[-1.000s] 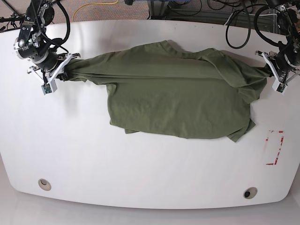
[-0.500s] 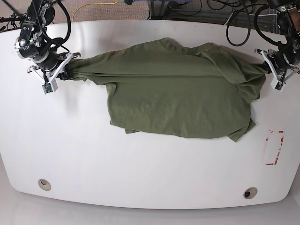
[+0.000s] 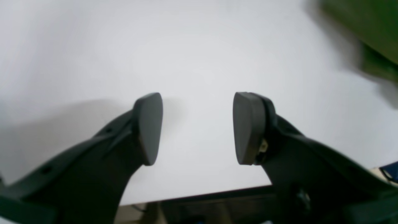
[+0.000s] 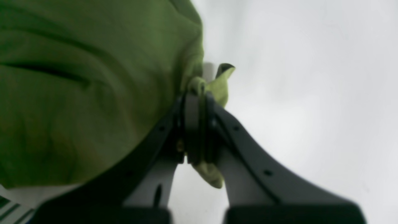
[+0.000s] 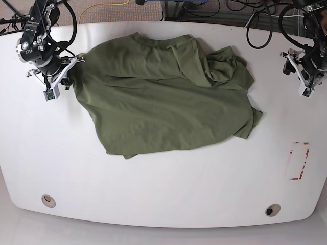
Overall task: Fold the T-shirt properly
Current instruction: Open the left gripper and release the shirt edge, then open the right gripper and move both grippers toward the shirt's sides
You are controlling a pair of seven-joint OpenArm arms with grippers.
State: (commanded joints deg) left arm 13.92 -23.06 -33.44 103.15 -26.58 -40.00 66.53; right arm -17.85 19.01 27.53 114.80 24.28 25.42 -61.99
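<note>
The olive-green T-shirt (image 5: pixel 163 97) lies spread and wrinkled across the back half of the white table (image 5: pixel 179 189), with bunched folds at its right side. At the view's left edge, my right gripper (image 5: pixel 66 71) is shut on the shirt's edge. The right wrist view shows its jaws (image 4: pixel 197 124) pressed together on a pinch of green T-shirt (image 4: pixel 77 93). My left gripper (image 5: pixel 297 74) is at the view's right, apart from the cloth. In the left wrist view it (image 3: pixel 197 129) stands open with nothing between its fingers, and a blurred bit of the T-shirt (image 3: pixel 367 31) shows at top right.
A red-outlined rectangle (image 5: pixel 299 161) is marked on the table at the right. Two round holes (image 5: pixel 48 200) (image 5: pixel 272 210) sit near the front edge. Black cables (image 5: pixel 265 20) and a yellow cord lie beyond the back edge.
My left gripper has opened and let go of the shirt. The stretched cloth has slackened, shifted to the left and back, and spread out. My right gripper keeps its hold.
</note>
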